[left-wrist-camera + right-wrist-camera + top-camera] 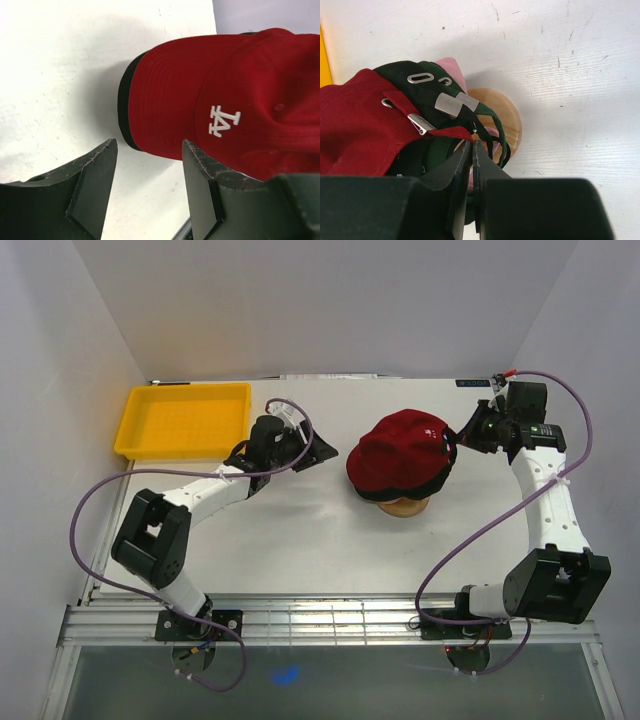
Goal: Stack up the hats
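The red hat [400, 452] lies on top of a pile of hats on the round wooden stand [405, 507] at the table's centre. In the left wrist view the red hat [225, 90] shows its white logo, with a black brim [123, 100] under it. My left gripper [320, 452] [150, 150] stands open just left of the brims, nothing between its fingers. My right gripper [452, 440] [472, 146] is shut at the right side of the pile, its tips against the straps. There I see the red hat [355, 125], black and dark green straps [495, 120], pink fabric [451, 70] and the stand [507, 117].
A shallow yellow tray [185, 422] sits at the back left, behind my left arm. White walls close the table on the left, back and right. Purple cables loop off both arms.
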Robot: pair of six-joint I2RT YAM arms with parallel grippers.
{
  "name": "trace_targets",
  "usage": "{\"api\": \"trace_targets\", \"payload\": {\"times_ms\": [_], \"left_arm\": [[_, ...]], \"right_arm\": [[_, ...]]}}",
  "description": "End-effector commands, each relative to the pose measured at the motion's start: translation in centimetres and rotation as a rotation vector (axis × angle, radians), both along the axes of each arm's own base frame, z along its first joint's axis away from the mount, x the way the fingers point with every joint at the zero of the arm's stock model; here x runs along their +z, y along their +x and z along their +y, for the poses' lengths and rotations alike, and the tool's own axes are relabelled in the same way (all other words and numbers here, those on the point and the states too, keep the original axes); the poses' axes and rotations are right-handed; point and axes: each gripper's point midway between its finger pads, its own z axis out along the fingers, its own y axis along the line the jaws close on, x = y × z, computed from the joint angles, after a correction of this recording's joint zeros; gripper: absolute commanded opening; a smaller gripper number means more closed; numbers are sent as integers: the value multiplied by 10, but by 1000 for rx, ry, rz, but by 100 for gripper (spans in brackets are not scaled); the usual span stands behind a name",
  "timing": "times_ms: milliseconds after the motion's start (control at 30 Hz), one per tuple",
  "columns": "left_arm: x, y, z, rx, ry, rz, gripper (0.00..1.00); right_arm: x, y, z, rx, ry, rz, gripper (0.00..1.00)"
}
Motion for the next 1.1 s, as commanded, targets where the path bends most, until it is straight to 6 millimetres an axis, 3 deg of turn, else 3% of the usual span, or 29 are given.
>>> {"api": "trace_targets", "payload": {"times_ms": [0,133,400,733,933,1067], "left_arm": [[15,4,-8,64,-158,71,65],[-3,6,-9,151,-267,210,65],[-35,3,-18,179,-423,300,66],[-34,12,-36,183,-558,278,66],[-45,13,-46,184,-588,295,66],[-45,10,-43,197,-615,279,64]], "right_arm": [[-4,8,-10,-18,-44,-19,10],[-3,8,-8,-13,-39,-21,10],[-7,9,-8,-6,-39,-16,10],[-12,10,-7,-5,-32,-10,10],[-13,10,-8,-6,-33,-5,10],[-12,10,-8,-5,-29,-9,10]]}}
